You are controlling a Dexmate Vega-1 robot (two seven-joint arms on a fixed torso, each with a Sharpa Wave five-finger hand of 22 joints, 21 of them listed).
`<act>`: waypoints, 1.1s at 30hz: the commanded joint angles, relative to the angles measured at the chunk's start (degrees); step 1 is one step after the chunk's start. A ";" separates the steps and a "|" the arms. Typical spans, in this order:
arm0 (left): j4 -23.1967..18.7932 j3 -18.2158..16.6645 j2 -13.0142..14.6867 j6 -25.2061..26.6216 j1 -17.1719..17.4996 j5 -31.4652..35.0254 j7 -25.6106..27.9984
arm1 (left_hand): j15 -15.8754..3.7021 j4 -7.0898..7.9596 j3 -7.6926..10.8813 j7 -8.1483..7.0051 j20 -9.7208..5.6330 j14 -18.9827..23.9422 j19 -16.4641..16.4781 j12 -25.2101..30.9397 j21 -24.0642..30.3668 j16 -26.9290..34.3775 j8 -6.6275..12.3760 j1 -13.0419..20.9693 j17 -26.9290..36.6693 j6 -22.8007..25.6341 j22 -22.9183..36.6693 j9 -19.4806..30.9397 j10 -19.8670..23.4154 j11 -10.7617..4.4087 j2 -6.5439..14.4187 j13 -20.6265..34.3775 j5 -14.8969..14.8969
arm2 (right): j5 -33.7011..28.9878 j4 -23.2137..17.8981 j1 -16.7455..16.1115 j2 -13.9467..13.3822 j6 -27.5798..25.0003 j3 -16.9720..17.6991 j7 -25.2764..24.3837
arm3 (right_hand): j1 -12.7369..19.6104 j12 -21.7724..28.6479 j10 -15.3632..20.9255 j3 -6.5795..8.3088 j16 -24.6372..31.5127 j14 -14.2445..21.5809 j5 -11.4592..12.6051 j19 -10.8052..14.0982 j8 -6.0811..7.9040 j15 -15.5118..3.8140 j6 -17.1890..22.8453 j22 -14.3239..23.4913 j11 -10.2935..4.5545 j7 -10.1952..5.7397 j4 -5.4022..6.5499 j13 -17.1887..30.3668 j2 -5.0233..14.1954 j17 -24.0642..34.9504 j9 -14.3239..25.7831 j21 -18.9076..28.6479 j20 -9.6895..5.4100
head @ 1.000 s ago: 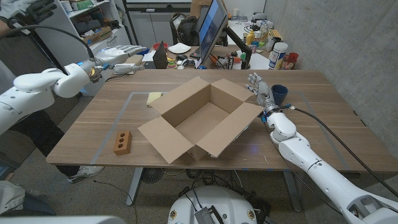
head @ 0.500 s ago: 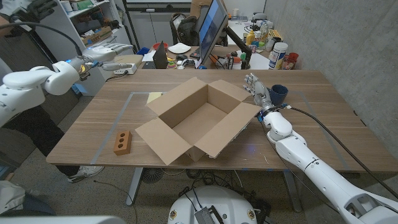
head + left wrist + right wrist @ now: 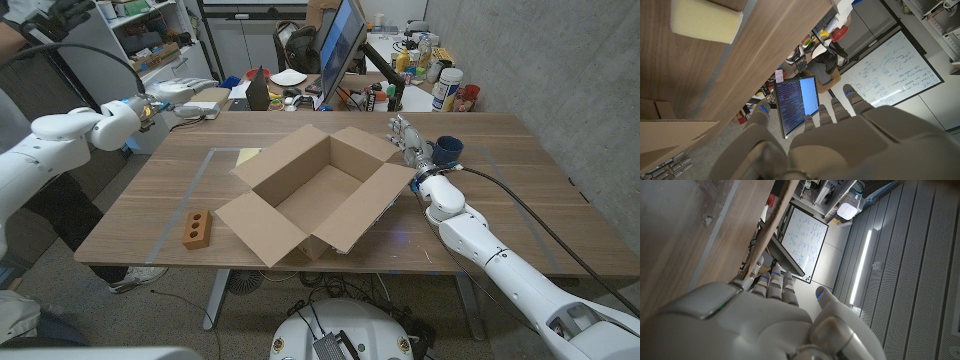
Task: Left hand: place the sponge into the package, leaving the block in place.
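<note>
The yellow sponge [image 3: 247, 156] lies on the table behind the far left flap of the open cardboard package [image 3: 315, 190], partly hidden by it; the sponge [image 3: 705, 22] also shows in the left wrist view. A brown block [image 3: 198, 229] with three holes sits near the front left edge. My left hand [image 3: 178, 90] hovers beyond the table's far left corner, fingers stretched out and holding nothing, well away from the sponge. My right hand [image 3: 408, 135] stands by the package's right flap with fingers up and apart, holding nothing.
A blue cup [image 3: 449, 150] stands just right of my right hand. Monitors, bottles and clutter crowd a desk behind the table's far edge. A person's arm shows at the far left, near shelves.
My left arm swung a little left and back, the hand staying near the far left corner. The right hand edged toward the package, whose right flap shifted slightly left.
</note>
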 commanded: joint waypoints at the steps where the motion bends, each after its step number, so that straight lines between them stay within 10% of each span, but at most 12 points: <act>1: 7.04 7.44 -6.14 -1.08 -7.53 3.25 -0.36 | -0.09 -0.75 0.03 -0.16 -0.36 -0.88 -0.11 -0.22 -0.12 0.01 -0.22 0.90 0.14 -0.17 0.14 0.20 -0.95 -0.10 -0.45 0.19 -0.21 | 0.59 1.77 1.29 -0.05 0.46 -0.09 1.86 | -0.31 0.11 0.60 0.14 0.19 0.11 0.29 0.50 0.31 0.26 0.45 0.22 -0.02 0.20 -0.41 0.31 1.13 0.21 0.20 -0.16 0.23; 33: -1.65 7.76 -3.66 -2.21 -3.15 -2.53 -13.30 | 0.19 -2.24 -1.58 0.18 0.69 -1.69 -0.57 -0.43 -0.78 0.12 -0.99 1.66 0.23 -1.74 0.22 0.30 -1.76 0.03 -3.56 0.25 -0.19 | 0.29 7.06 6.14 0.53 2.81 -0.37 5.35 | -0.28 -0.06 0.49 -0.03 0.12 0.15 0.26 0.51 0.20 0.52 0.63 0.22 -0.02 -0.22 -0.69 0.32 0.68 0.14 0.22 -0.24 0.54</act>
